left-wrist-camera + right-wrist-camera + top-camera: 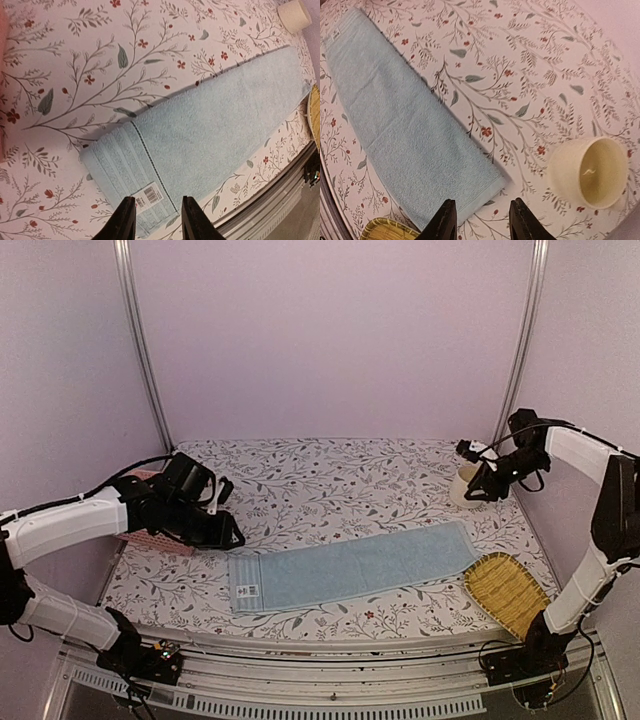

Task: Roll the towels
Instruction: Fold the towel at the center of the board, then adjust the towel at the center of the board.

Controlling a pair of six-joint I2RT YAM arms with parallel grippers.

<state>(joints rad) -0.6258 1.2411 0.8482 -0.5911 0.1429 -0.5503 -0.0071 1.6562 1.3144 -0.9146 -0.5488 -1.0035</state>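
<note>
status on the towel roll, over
Left gripper open, empty, at label end of blue towel. Right gripper open, empty, near mug. Towel flat, unrolled. Nothing on it; woven tray beside its right end.

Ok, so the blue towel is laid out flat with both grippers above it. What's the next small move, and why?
Probably lower the left gripper onto the towel's labelled short end and pinch its edge to start the roll. The towel lies flat and unrolled, the gripper is open and empty, and that end sits just ahead of its fingers.
</note>
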